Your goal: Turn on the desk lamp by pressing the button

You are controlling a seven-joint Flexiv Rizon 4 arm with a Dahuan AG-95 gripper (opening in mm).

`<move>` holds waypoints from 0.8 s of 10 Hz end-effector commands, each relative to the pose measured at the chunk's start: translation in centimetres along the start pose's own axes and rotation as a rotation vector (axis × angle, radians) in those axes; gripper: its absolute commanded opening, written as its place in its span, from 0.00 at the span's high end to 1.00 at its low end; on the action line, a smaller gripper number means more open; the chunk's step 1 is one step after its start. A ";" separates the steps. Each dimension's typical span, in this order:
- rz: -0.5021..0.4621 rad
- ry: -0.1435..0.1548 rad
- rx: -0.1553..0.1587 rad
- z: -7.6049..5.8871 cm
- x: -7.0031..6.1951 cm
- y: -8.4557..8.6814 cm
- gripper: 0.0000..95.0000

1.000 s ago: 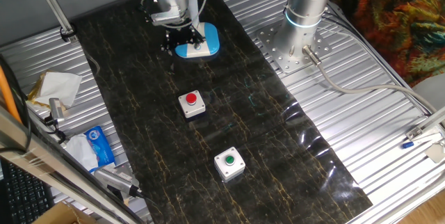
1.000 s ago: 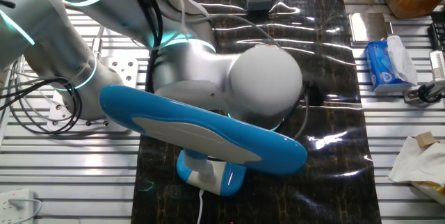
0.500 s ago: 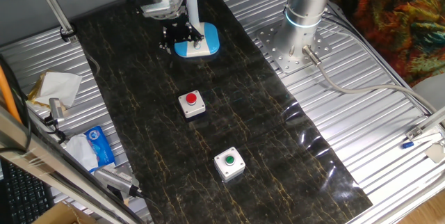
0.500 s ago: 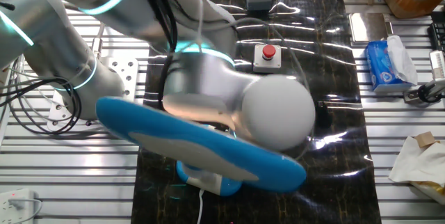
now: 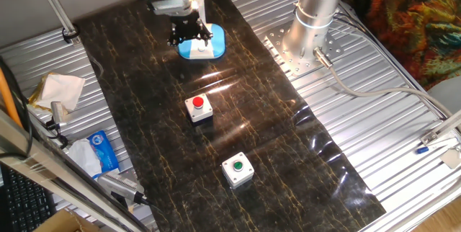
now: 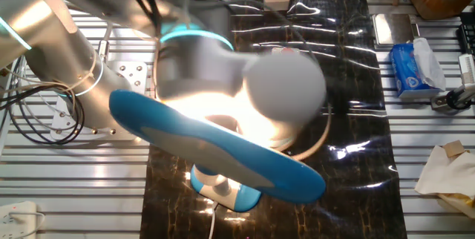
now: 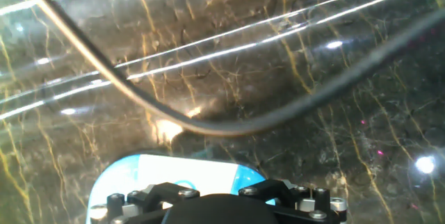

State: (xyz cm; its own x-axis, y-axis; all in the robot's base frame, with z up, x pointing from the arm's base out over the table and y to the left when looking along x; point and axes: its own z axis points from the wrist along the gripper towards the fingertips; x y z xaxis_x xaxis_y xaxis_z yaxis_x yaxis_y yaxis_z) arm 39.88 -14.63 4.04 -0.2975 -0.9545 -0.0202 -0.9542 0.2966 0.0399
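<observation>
The desk lamp's light-blue and white base (image 5: 204, 47) sits at the far end of the black mat. My gripper (image 5: 189, 33) is just above the near-left part of the base. The button shows on the base, just in front of it. In the other fixed view the lamp's long blue-and-white head (image 6: 215, 146) fills the foreground above the base (image 6: 223, 192), and warm light glows beneath it, in front of my blurred arm. In the hand view the base (image 7: 125, 175) shows bright white and blue just ahead of the gripper body. The fingertips show in the first fixed view.
A grey box with a red dome button (image 5: 199, 107) and one with a green dome button (image 5: 237, 169) stand on the mat nearer the front. A black cable (image 7: 208, 123) crosses the hand view. The arm's mount (image 5: 306, 41) is right of the lamp. Tissues and clutter (image 5: 61, 91) lie left.
The lamp has lit up: a warm glow now shows under its head and fresh glare on the mat. My arm shifted slightly over the base.
</observation>
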 end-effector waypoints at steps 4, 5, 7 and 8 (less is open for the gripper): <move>-0.025 0.094 0.046 0.0 0.0 -0.4 0.00; -0.030 0.100 0.047 -0.2 0.0 -0.7 0.00; -0.044 0.107 0.053 -1.3 -0.5 -2.1 0.20; -0.050 0.119 0.078 -2.2 -1.1 -3.5 0.20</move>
State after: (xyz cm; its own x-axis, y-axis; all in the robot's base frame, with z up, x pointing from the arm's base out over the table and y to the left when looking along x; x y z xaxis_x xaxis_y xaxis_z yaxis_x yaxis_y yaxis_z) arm 43.51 -14.54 5.72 -0.2448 -0.9656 0.0875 -0.9696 0.2443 -0.0162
